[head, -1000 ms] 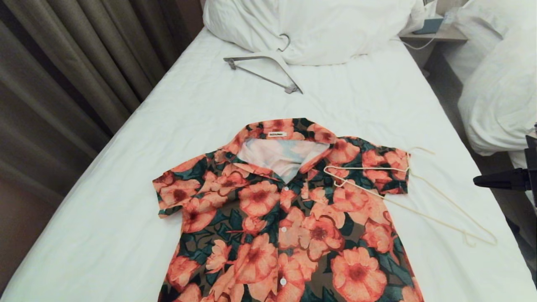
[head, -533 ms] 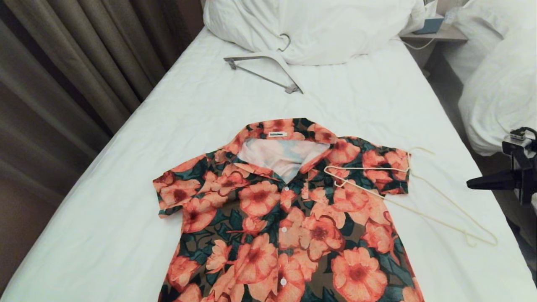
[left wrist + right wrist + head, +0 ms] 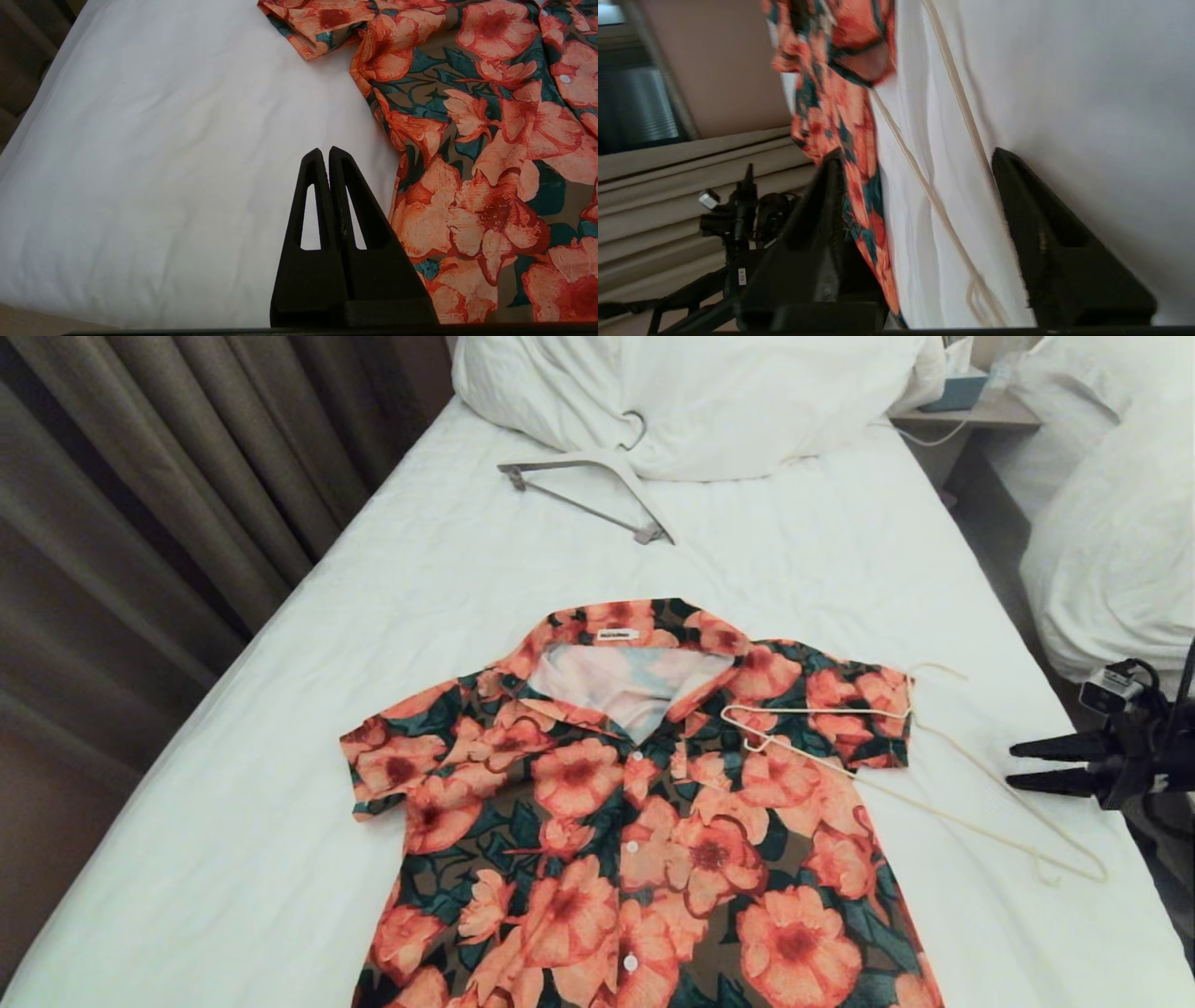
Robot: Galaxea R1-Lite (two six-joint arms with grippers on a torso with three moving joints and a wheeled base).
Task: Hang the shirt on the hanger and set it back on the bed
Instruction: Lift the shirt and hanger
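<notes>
Right gripper (image 3: 1018, 764) open-jawed at bed (image 3: 280, 784) edge, beside hanger (image 3: 971, 793).

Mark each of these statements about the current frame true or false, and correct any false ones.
1. The shirt lies flat on the bed, front side up. True.
2. The hanger is already threaded through the shirt's collar. False: it lies partly on top of the shirt's sleeve and partly on the bare sheet.
3. The right claw is open, beside the hanger's outer end, holding nothing. True.
4. The left claw is clamped on the shirt's hem. False: it is shut on nothing, hovering over the sheet beside the shirt.
5. The thicker white hanger rests on the shirt. False: it lies apart, up by the pillow.
</notes>
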